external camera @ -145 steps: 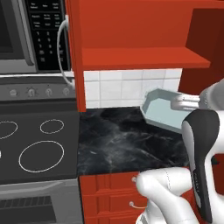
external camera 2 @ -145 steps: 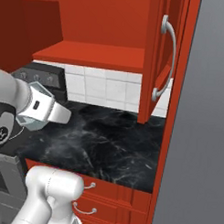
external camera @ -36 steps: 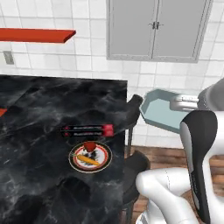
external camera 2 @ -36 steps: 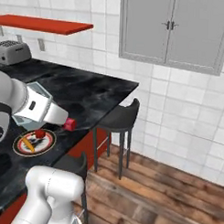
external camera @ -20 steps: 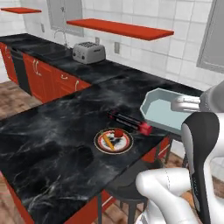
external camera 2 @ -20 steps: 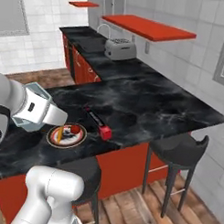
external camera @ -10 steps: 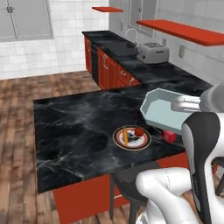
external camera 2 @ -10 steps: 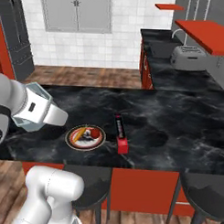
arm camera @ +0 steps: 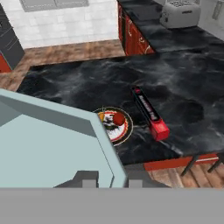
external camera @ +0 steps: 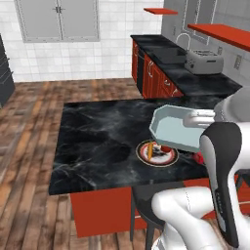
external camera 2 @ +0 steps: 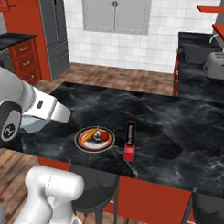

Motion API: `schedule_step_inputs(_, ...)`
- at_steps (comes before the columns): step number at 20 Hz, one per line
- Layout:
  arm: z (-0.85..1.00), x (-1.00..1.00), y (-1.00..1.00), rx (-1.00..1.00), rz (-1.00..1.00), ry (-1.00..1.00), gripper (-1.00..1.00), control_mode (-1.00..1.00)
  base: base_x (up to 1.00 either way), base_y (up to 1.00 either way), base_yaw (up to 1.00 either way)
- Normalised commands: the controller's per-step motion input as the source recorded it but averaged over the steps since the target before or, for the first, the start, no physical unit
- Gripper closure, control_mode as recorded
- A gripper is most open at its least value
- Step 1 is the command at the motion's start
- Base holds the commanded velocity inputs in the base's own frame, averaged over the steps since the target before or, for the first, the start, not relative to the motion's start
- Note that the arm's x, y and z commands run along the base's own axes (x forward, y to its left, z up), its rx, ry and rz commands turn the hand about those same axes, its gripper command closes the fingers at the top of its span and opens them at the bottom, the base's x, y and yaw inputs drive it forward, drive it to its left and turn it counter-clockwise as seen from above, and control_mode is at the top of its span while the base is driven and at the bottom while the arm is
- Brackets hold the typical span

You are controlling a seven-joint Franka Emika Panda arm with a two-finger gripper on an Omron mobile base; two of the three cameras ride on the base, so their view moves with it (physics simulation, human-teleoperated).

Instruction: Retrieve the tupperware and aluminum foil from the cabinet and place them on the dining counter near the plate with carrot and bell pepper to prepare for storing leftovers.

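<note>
My gripper is shut on the rim of the pale blue tupperware, which hangs above the dining counter just over the plate. In the hand view the tupperware covers the left, with the gripper clamped on its near edge. On the plate lie the carrot and the bell pepper. The aluminum foil lies on the counter just right of the plate, its red end towards me. The cabinet is only partly in view.
A toaster stands on the far worktop beside a sink. A pale grey double-door cabinet hangs on the back wall. Dark stools stand under the counter's near edge. Wood floor lies to the left.
The whole picture has swung round, so the base has moved along the counter. The tupperware stays in the shut gripper, and plate and foil now lie straight ahead.
</note>
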Motion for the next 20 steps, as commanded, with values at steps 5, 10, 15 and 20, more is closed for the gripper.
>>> schedule_step_inputs(5, -0.89, 0.89, 0.72, -0.09, 0.23, 0.20, 1.00, -1.00, 0.00, 0.00, 0.00)
schedule_step_inputs(10, -0.94, 0.93, 0.85, -0.13, 0.16, 0.22, 1.00, -1.00, 0.00, 0.00, 0.00)
schedule_step_inputs(15, -0.83, 0.97, 0.50, -0.07, 0.11, 0.19, 1.00, -1.00, 0.00, 0.00, 0.00)
schedule_step_inputs(20, -0.78, 0.88, 0.23, -0.03, 0.08, 0.13, 1.00, -1.00, 0.00, 0.00, 0.00)
